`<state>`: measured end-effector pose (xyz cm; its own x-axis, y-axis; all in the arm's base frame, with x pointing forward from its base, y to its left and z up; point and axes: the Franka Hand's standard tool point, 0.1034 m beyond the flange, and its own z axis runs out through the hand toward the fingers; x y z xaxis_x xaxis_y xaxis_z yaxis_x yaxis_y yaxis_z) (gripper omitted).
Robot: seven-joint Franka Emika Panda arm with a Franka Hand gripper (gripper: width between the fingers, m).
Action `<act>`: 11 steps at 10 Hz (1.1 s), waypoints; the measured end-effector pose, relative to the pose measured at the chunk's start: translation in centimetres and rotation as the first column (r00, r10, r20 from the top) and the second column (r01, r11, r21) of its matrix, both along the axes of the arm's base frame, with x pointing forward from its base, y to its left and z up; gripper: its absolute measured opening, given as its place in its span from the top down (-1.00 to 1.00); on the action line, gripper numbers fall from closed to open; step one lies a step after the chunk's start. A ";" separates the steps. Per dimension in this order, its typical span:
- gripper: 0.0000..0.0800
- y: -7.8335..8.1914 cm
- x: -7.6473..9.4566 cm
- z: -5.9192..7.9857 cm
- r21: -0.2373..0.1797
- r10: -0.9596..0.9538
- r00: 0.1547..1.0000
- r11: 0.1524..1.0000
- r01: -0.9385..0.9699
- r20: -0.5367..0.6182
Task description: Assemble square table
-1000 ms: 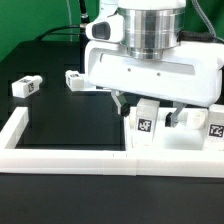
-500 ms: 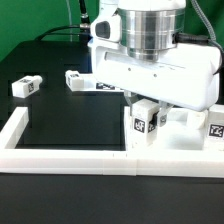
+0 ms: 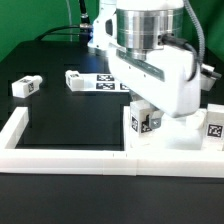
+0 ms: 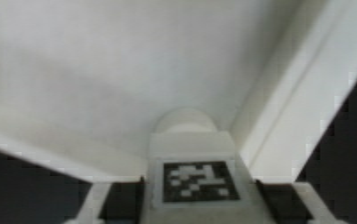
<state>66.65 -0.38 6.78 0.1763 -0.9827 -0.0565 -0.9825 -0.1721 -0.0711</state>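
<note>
My gripper (image 3: 146, 110) is shut on a short white table leg (image 3: 147, 122) with a black-and-white tag and holds it upright on the white square tabletop (image 3: 185, 137) at the exterior view's right. In the wrist view the leg (image 4: 196, 170) sits between my fingers (image 4: 100, 206), its tip against the tabletop (image 4: 104, 80). Another tagged part (image 3: 213, 128) shows at the tabletop's far right. Two loose legs lie on the black table, one (image 3: 25, 86) at the left and one (image 3: 75, 78) nearer the middle.
The low white border wall (image 3: 60, 155) runs along the front and up the left side. The marker board (image 3: 108, 84) lies behind my gripper. The arm's body hides much of the tabletop.
My wrist has turned, swinging the gripper body round toward the exterior view's right. The held leg has stayed in about the same spot. The loose legs have not moved.
</note>
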 end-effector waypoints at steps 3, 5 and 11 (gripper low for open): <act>0.28 0.6 0.5 -0.3 0.104 -0.476 0.879 0.875 0.473 0.004; 0.28 0.6 0.7 -0.2 0.126 -0.589 0.808 0.801 0.585 -0.010; -0.61 0.8 0.4 -0.2 0.023 0.101 0.990 0.994 -0.103 0.100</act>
<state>67.10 0.40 6.59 0.2816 -0.9576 -0.0612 -0.9479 -0.2677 -0.1729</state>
